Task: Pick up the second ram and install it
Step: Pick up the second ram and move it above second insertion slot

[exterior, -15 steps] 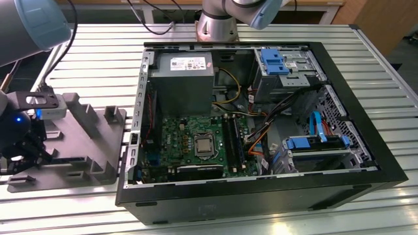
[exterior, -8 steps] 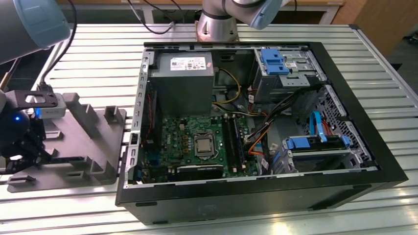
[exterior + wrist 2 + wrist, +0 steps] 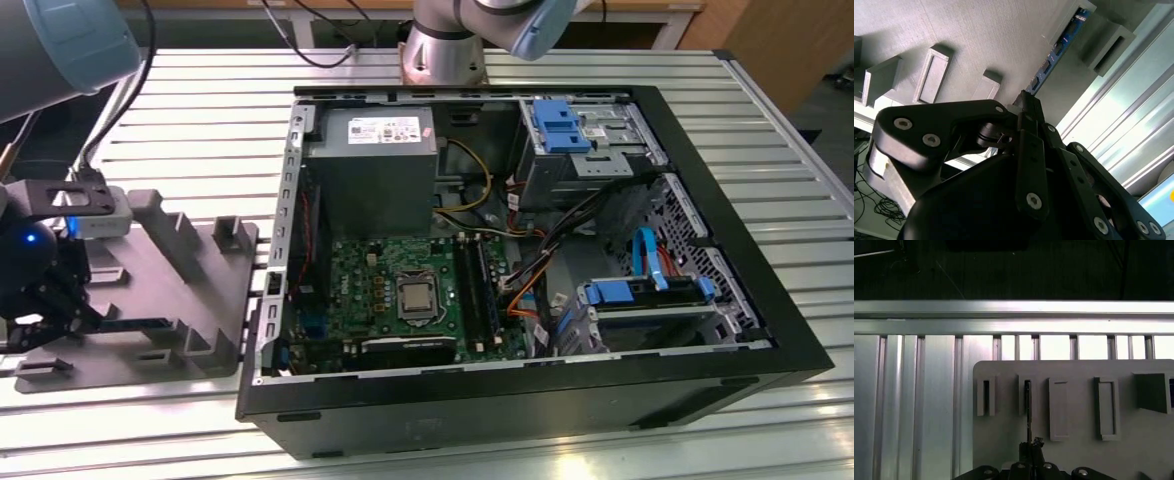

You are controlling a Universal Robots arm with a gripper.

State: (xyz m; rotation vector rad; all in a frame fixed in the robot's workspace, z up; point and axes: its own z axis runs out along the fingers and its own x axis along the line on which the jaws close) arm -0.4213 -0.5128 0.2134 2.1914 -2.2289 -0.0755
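Note:
The second ram (image 3: 140,324) stands on edge on the gray fixture (image 3: 180,265), at the exterior view's left. My gripper (image 3: 60,322) is at the stick's near end. In the second wrist view the black fingers meet at the tip of the gripper (image 3: 1026,102), shut on the end of the ram (image 3: 1054,55), whose chips run away along the fixture (image 3: 979,40). In the first wrist view the ram (image 3: 1028,412) is a thin dark line from a slotted block to the gripper (image 3: 1032,445).
An open computer case (image 3: 747,330) lies on the slatted aluminium table (image 3: 200,90) to the exterior view's right of the fixture. Inside are the motherboard (image 3: 360,285), the long black memory sockets (image 3: 477,290), a power supply (image 3: 374,140) and loose cables. The arm's base (image 3: 447,45) stands behind the case.

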